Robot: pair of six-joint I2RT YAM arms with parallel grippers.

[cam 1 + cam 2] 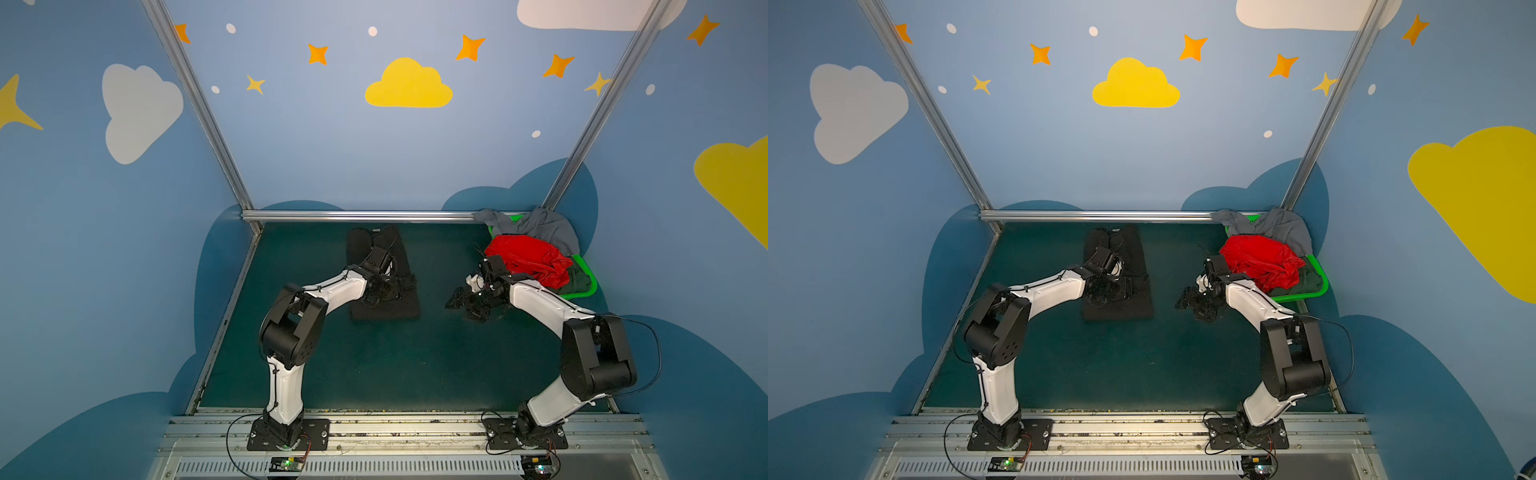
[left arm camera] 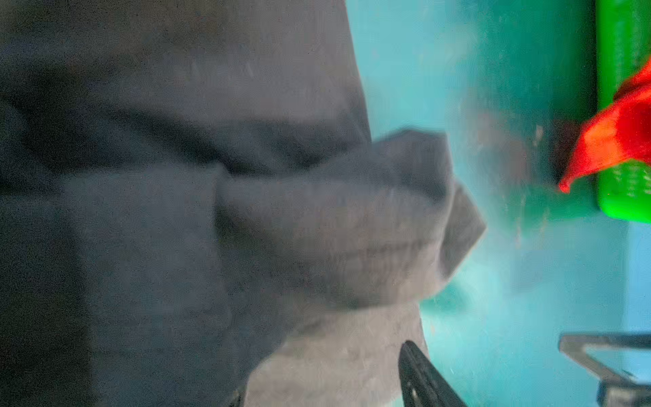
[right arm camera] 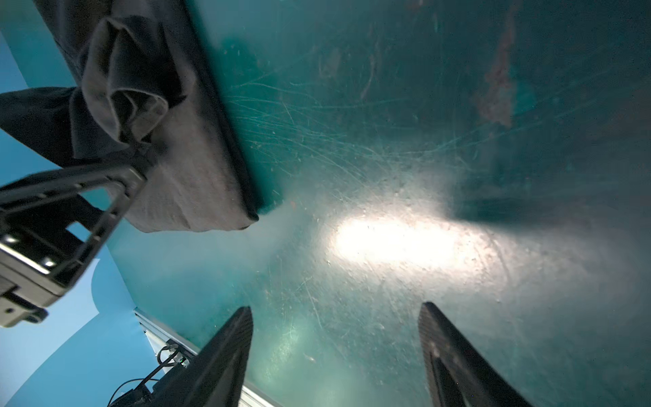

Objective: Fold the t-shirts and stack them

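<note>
A black t-shirt (image 1: 384,307) (image 1: 1117,309) lies folded on the dark green table, left of centre in both top views, with a bunched fold across its middle (image 2: 317,218) (image 3: 123,88). My left gripper (image 1: 392,291) (image 1: 1123,291) (image 2: 324,370) hovers low over it, jaws apart, with the bunched fold at them. One of its fingers (image 3: 116,183) rests at the shirt's edge. My right gripper (image 1: 457,305) (image 1: 1187,305) (image 3: 336,310) stands open over bare table, right of the shirt. Red (image 1: 528,257) (image 1: 1262,262), grey (image 1: 544,228) and dark green (image 1: 579,280) t-shirts are heaped at the back right.
The heaped shirts fill a bright green plastic basket (image 1: 582,296) (image 1: 1304,296) (image 2: 623,53) in the back right corner. A red sleeve (image 2: 616,141) hangs over its rim. Metal rails and blue walls bound the table (image 1: 374,365) at the back and sides.
</note>
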